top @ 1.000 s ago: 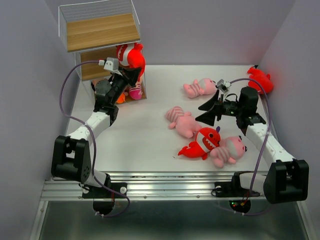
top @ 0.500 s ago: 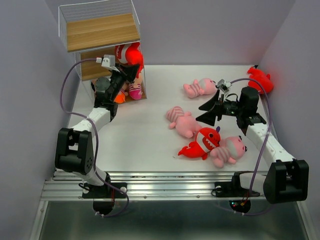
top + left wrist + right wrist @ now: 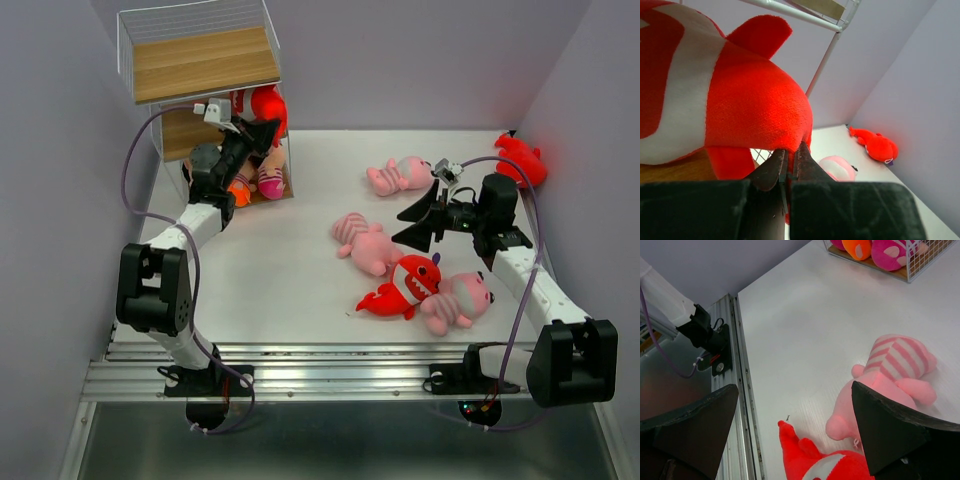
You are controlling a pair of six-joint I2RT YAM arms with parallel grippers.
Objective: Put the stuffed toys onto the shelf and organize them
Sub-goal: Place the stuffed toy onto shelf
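Observation:
The shelf [image 3: 200, 62] stands at the back left. My left gripper [image 3: 262, 134] is shut on a red shark [image 3: 262, 108] and holds it at the shelf's middle tier; the left wrist view shows the jaws [image 3: 790, 151] pinching the shark's red tail end. My right gripper [image 3: 418, 222] is open and empty above the table, over a pink striped animal [image 3: 365, 243], also in the right wrist view [image 3: 895, 375]. A second shark [image 3: 402, 286] lies beside another pink animal [image 3: 455, 300]. A third pink animal [image 3: 398, 176] lies farther back.
A third red shark [image 3: 522, 160] lies at the back right by the wall, also in the left wrist view [image 3: 877, 145]. Plush with pink and orange feet [image 3: 268, 182] sits in the shelf's bottom tier. The metal rail [image 3: 735, 390] runs along the table's near edge.
My left gripper has carried the red shark back, farther into the shelf's middle tier. The right arm has not moved.

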